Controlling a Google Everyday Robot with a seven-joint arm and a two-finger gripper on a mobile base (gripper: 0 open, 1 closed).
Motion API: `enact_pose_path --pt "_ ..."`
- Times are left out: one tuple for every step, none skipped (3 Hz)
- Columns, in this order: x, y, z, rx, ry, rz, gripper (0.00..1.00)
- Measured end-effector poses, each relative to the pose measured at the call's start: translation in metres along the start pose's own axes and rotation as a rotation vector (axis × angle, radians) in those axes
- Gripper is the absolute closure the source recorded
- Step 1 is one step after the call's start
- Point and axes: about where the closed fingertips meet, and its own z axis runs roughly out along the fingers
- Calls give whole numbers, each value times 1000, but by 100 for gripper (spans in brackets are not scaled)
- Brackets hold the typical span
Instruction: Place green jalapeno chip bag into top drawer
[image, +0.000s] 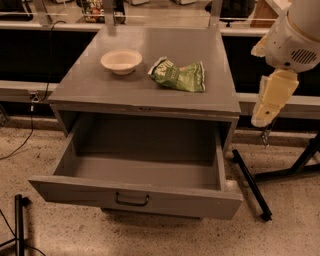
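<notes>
The green jalapeno chip bag (178, 76) lies flat on the grey cabinet top (100, 85), right of centre, with its pale end to the left. The top drawer (135, 197) is pulled out wide below it and is empty inside; its dark bar handle (132, 200) sits at the middle of the front panel. My gripper (272, 100), a cream part hanging from the white arm (295, 40), is at the right edge of the view. It is beside the cabinet's right side, right of the bag and apart from it, and it holds nothing.
A cream round bowl (121, 61) stands on the cabinet top left of the bag. A black stand leg (252, 185) lies on the speckled floor right of the drawer. Another black stand (19, 225) is at the lower left. A cable (31, 115) hangs at the left.
</notes>
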Motion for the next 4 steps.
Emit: enact_pose_path --pt "-32 -66 37 59 -52 -31 0" --pt "-80 -126 83 98 -162 -32 0" --pt "-119 -163 132 85 -269 33 0" --pt "-136 -174 177 35 -314 113 0"
